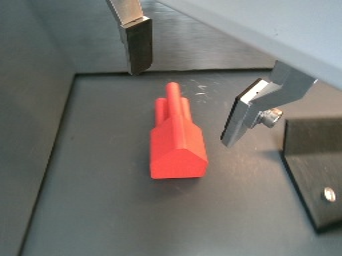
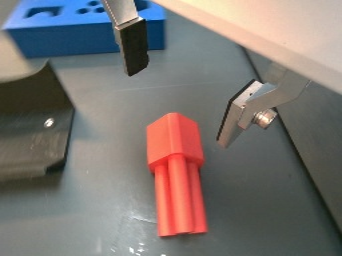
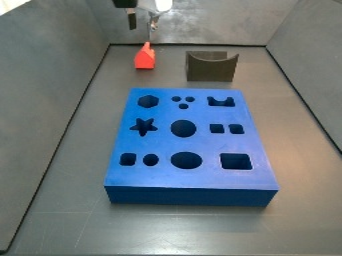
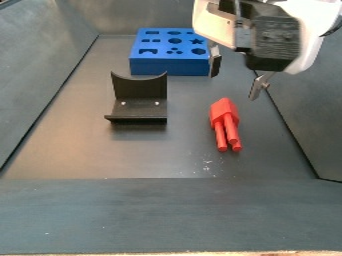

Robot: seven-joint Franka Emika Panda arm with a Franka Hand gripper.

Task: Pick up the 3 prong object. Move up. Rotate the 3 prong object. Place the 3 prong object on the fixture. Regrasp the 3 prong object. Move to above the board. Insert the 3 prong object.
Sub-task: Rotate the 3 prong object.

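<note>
Gripper (image 2: 181, 90) is hovering spread over the 3 prong object (image 2: 178, 170), nothing pinched; imo descending centered w/ fingers straddling the blocky end is best.

Looking like a robotics lab test cell: dark walled tray floor (image 3: 54, 150) carrying a blue board (image 3: 187, 135), a fixture (image 4: 136, 98), gripper (image 4: 258, 82) hanging above.

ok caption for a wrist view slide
Open gripper hovering above the red 3 prong object lying flat on the floor, fixture beside it.
</note>
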